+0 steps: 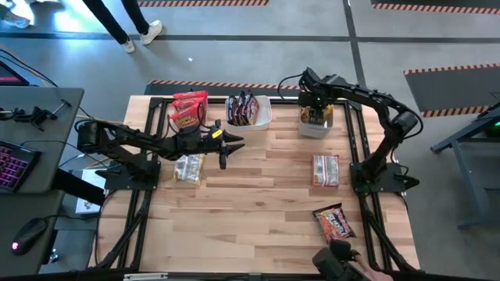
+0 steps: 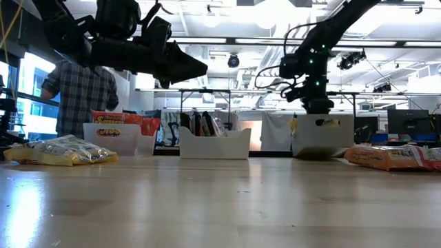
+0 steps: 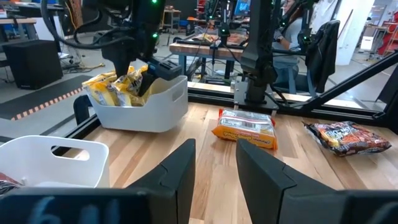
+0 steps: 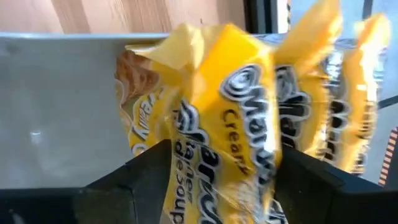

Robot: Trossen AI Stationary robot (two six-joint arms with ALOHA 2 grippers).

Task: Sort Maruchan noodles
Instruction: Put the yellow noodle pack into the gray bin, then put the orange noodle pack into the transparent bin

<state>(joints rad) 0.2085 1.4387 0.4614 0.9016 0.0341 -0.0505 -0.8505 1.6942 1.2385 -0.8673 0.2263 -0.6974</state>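
Three white tubs stand along the far edge. The left one (image 1: 173,123) holds red-orange Maruchan noodles packets, the middle one (image 1: 266,117) dark ones, the right one (image 1: 316,129) yellow ones (image 4: 323,81). My right gripper (image 4: 224,171) points steeply down into the right tub, open, with a yellow packet (image 4: 236,106) between its fingers. My left gripper (image 3: 216,149) hovers level over the table's middle left (image 1: 229,144), open by a narrow gap with nothing in it. A yellow packet (image 1: 189,168), an orange one (image 1: 326,170) and a dark red one (image 1: 334,223) lie flat on the table. My right gripper has one finger (image 4: 149,177) on each side of the yellow packet's upper part (image 4: 205,155), coming from above. The packet stands upright in the tub among the other yellow ones. I cannot tell whether the fingers touch it.
Black frame rails (image 1: 355,148) run along the table's left, right and far sides. A person (image 2: 79,96) stands behind the far left corner. Bare wood (image 1: 250,203) lies across the table's middle and near side.
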